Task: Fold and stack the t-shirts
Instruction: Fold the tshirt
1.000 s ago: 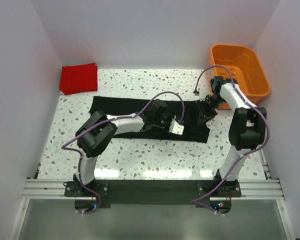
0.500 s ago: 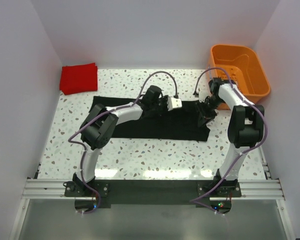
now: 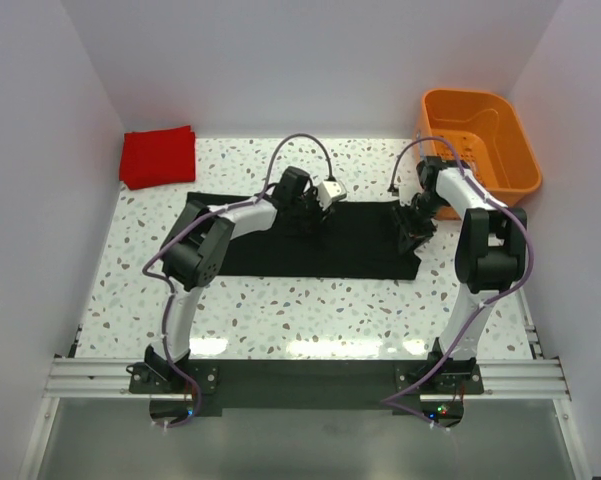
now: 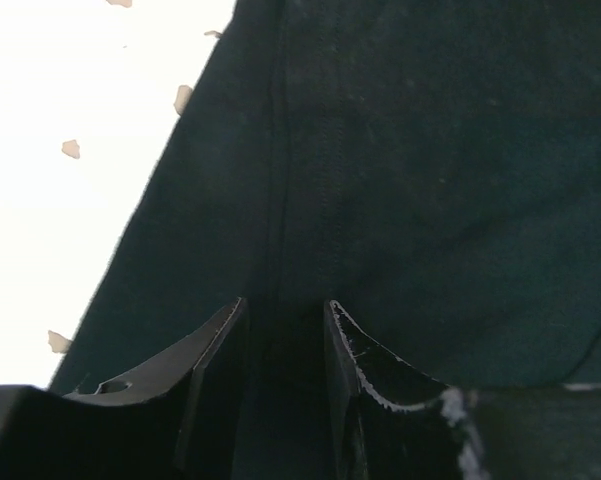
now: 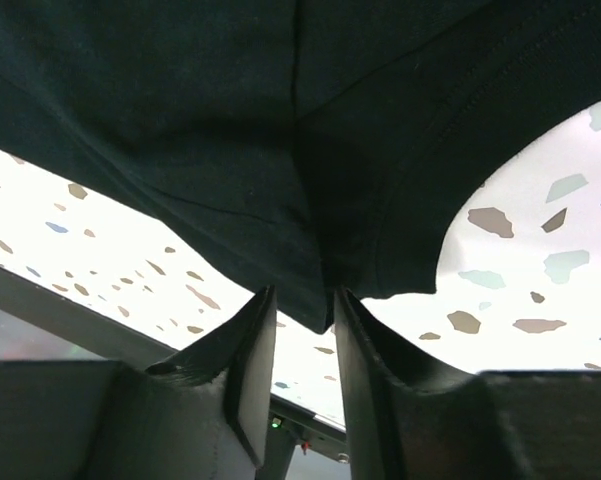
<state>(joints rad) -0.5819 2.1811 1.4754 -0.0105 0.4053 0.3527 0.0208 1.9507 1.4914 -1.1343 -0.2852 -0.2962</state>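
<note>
A black t-shirt [image 3: 350,245] lies spread as a long strip across the middle of the table. A red t-shirt [image 3: 158,156] sits folded at the far left corner. My left gripper [image 3: 315,212] hovers low over the black shirt near its far edge. In the left wrist view its jaws [image 4: 285,310] stand a little apart over a seam of the black t-shirt [image 4: 430,150], and nothing is clearly pinched. My right gripper [image 3: 412,224] is at the shirt's right end. There its jaws [image 5: 305,300] stand slightly apart, with a corner of the black t-shirt [image 5: 230,120] between the tips.
An orange basket [image 3: 500,168] stands at the far right corner, just behind the right arm. White walls close in the table [image 3: 280,310] on the left, back and right. A metal rail [image 3: 300,375] with both arm bases runs along the near edge.
My left gripper has swung from the black shirt's near edge up and left to its far edge. The right arm has barely moved, and its jaws stand slightly wider.
</note>
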